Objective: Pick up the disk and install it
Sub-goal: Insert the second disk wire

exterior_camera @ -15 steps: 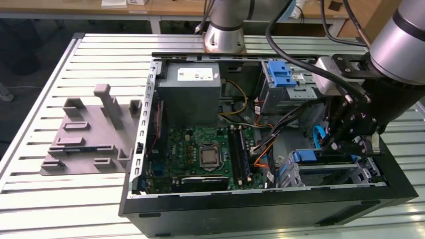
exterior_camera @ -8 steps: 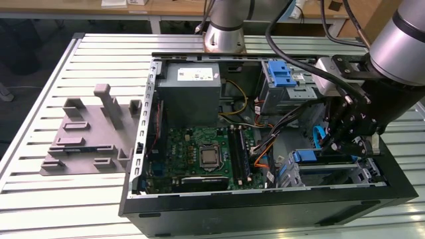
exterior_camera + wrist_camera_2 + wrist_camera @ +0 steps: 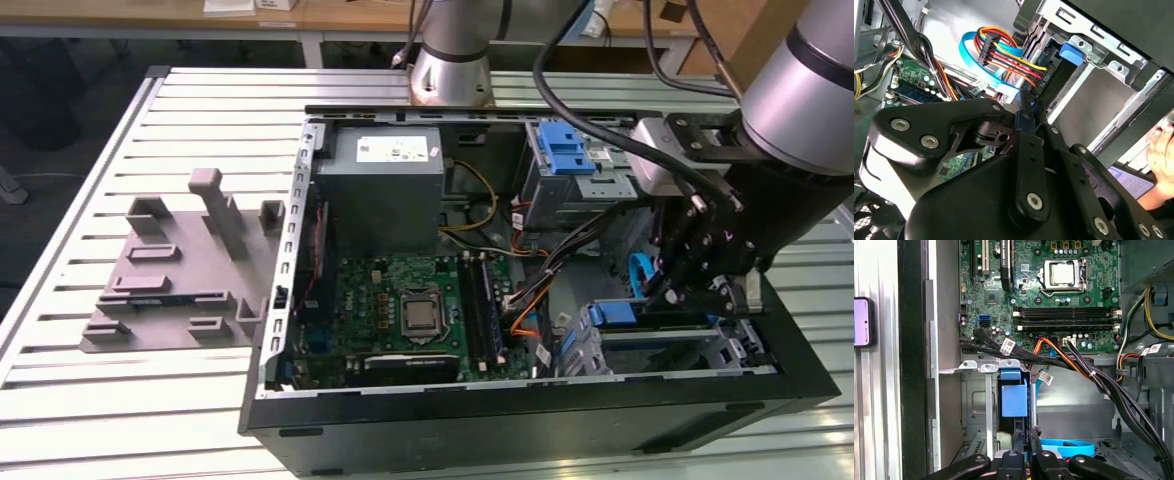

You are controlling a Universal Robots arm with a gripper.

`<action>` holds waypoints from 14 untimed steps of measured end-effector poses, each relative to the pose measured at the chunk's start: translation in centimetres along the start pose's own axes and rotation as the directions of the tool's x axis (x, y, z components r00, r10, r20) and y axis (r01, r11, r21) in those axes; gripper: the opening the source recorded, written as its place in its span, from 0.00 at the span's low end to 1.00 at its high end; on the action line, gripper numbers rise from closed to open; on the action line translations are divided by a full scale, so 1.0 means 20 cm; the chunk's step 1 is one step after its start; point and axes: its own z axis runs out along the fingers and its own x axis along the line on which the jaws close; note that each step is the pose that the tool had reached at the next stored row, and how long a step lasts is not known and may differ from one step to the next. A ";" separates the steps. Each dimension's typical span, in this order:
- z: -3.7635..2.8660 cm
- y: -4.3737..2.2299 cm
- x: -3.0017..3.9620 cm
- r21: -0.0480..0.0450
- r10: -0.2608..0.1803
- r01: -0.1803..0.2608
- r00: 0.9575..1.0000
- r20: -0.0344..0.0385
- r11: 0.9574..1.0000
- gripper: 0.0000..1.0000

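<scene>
Inside the case, one claw (image 3: 1024,437) pinches narrowly on one disk (image 3: 1014,402) in its bay

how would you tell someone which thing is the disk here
Look inside the open computer case, at the drive cage in its corner on the exterior view's right, where the gripper reaches. The disk stands edge-on in the metal bay, marked by its blue plastic bracket, unlike the grey power supply.

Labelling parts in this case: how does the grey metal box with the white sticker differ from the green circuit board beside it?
The grey box is plain sheet metal; the green board is crowded with chips, slots and a silver socket. The grey box stands up as a block; the green board lies flat on the case wall. Both sit inside the open black case.
</scene>
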 end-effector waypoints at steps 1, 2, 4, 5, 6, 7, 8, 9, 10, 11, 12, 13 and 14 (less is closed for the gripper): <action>0.002 0.000 0.000 0.000 0.000 0.000 1.000 0.000 1.000 0.16; 0.005 0.000 0.001 0.000 0.000 0.000 1.000 0.000 1.000 0.16; 0.009 -0.001 0.002 0.000 0.000 0.000 1.000 0.000 1.000 0.16; 0.010 -0.001 0.002 0.000 0.000 0.000 1.000 0.000 1.000 0.16; 0.010 -0.001 0.002 0.000 0.000 0.000 1.000 0.000 1.000 0.16; 0.011 -0.001 0.002 0.000 0.000 0.000 1.000 0.000 1.000 0.16; 0.011 -0.001 0.002 0.000 0.000 0.000 1.000 0.000 1.000 0.16; 0.012 -0.001 0.002 0.000 0.000 0.000 1.000 0.000 1.000 0.16; 0.012 -0.001 0.002 0.000 0.000 0.000 1.000 0.000 1.000 0.16; 0.012 -0.001 0.002 0.000 0.000 0.000 1.000 0.000 1.000 0.16; 0.012 -0.001 0.002 0.000 0.000 0.000 1.000 0.000 1.000 0.16; 0.012 -0.001 0.002 0.000 0.000 0.000 1.000 0.000 1.000 0.16; 0.012 -0.001 0.002 0.000 0.000 0.000 1.000 0.000 1.000 0.16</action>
